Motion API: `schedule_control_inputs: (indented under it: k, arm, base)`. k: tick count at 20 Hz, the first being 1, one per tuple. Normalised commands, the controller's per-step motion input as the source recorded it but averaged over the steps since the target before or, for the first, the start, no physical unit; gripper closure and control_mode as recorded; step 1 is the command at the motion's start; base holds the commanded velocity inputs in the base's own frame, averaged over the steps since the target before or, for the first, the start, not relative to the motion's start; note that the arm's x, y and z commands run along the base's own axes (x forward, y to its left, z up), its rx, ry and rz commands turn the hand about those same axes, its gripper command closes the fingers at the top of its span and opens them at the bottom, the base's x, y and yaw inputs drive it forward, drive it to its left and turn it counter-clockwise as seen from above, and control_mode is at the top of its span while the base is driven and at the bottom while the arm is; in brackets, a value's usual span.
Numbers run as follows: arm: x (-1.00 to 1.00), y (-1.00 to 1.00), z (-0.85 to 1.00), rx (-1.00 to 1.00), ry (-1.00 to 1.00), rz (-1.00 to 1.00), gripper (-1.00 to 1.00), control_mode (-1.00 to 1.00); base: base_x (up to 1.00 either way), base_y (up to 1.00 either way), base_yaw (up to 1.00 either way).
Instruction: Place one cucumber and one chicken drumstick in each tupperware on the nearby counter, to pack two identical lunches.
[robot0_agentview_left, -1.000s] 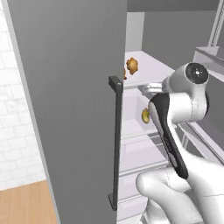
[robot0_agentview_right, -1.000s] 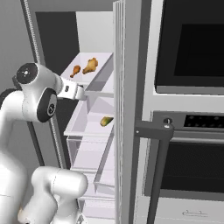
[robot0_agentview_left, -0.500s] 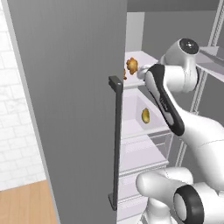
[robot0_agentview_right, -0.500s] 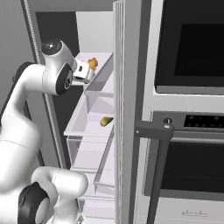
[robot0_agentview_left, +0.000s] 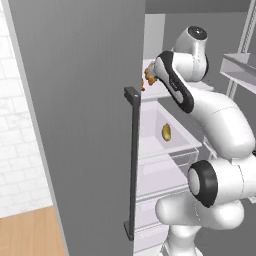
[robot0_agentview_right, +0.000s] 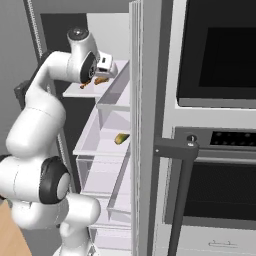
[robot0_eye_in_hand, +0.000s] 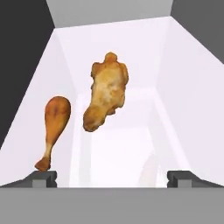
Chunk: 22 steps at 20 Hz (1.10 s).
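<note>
Two golden-brown chicken pieces lie on the white upper fridge shelf (robot0_eye_in_hand: 109, 153). A slim chicken drumstick (robot0_eye_in_hand: 54, 127) lies left, its bone end towards the hand; a bulkier drumstick (robot0_eye_in_hand: 107, 96) lies further in, at the middle. My gripper (robot0_eye_in_hand: 112, 178) stands open just short of them, its fingertips (robot0_eye_in_hand: 43, 177) wide apart with nothing between. From the right base view the gripper (robot0_agentview_right: 107, 67) hovers over the drumsticks (robot0_agentview_right: 99, 80). One drumstick (robot0_agentview_left: 149, 76) peeks past the door edge in the left base view. The tupperware and counter are out of view.
The open grey fridge door with its dark handle (robot0_agentview_left: 131, 160) stands to the left of the arm. A yellowish item (robot0_agentview_left: 166, 132) lies in the drawer (robot0_agentview_left: 175, 150) below the shelf. Door bins (robot0_agentview_right: 114, 97) and the wall oven (robot0_agentview_right: 215, 50) flank the right side.
The arm has swung up and forward, carrying the open gripper from beside the lower shelves to the upper shelf by the drumsticks. The food has not moved.
</note>
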Motion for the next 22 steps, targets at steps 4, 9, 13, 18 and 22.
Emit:
schedule_control_inputs:
  k: [4,9,13,18,22]
  arm:
    - [1.0,0.14,-0.01,-0.03,0.08,0.06,-1.0,-1.0]
    - [0.75,0.29,-0.15,-0.01,0.04,0.02,-1.0,-1.0]
    - [0.73,0.1,-0.22,0.0,0.01,0.01,-1.0,-1.0]
    - [0.36,-0.2,-0.22,0.0,0.0,0.0,-1.0,-1.0]
    - [-0.2,-0.26,-0.19,0.0,0.0,0.0,-1.0,-1.0]
  base:
    - [0.0,0.0,0.0]
    - [0.0,0.0,0.0]
    - [0.0,0.0,0.0]
    - [0.0,0.0,0.0]
    - [0.0,0.0,0.0]
